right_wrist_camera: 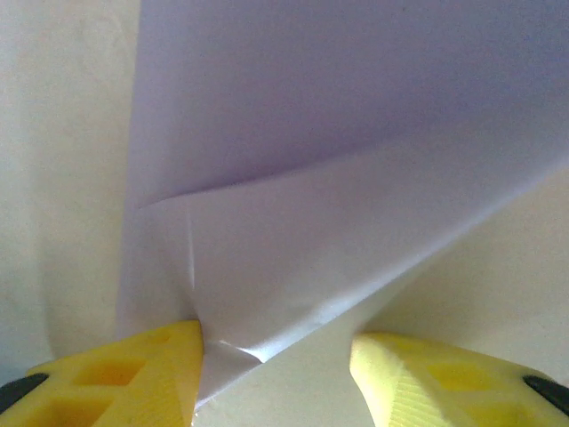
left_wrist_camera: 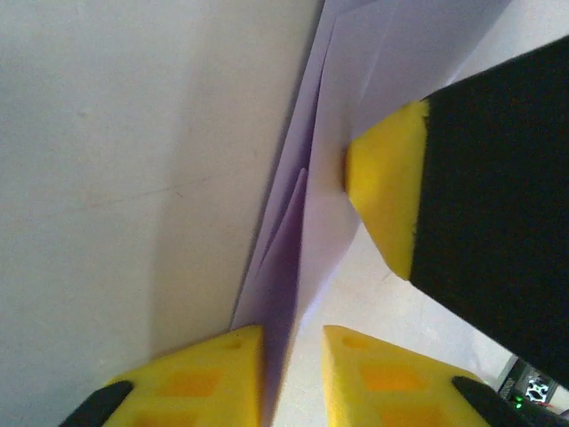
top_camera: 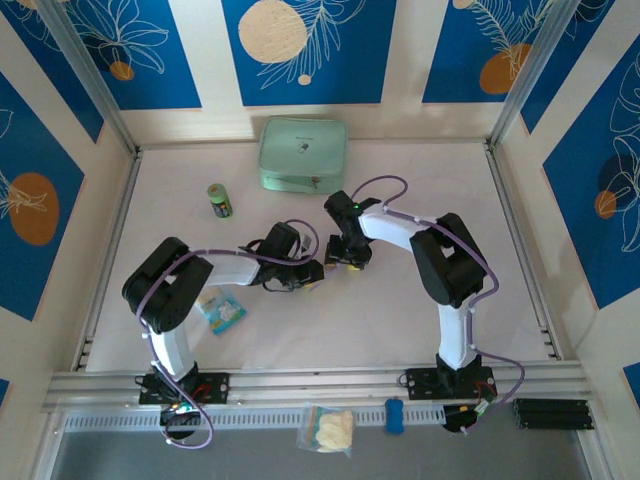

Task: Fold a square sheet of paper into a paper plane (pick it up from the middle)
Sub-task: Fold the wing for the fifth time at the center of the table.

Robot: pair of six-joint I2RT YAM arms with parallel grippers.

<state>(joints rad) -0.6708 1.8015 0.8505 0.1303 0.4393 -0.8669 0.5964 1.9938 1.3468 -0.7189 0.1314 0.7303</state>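
Judged mid-fold. Left gripper (left_wrist_camera: pixel 292 333) narrowly parted astride the paper (left_wrist_camera: pixel 382 53); right gripper (right_wrist_camera: pixel 276 334) half open, gripping nothing. Next: pinch the crease.

The pouch (top_camera: pixel 303 154) is mint green. Behind the pouch, the wall panels (top_camera: pixel 300 70) are deep blue with thin white leaf drawings and big round spots, cream or orange. The table (top_camera: pixel 420 170) under the pouch is plain and pale. Just left of the pouch is a small can (top_camera: pixel 220 201), green and dark. Further to the near left of the pouch is a light blue and white packet (top_camera: pixel 222 312). The folded paper (right_wrist_camera: pixel 338 116) is soft lilac with no print. The left gripper (left_wrist_camera: pixel 293 365) and right gripper (right_wrist_camera: pixel 276 365) have bright yellow pads (left_wrist_camera: pixel 196 382). The arms (top_camera: pixel 455 335) are black and white, with purple cables (top_camera: pixel 380 182).
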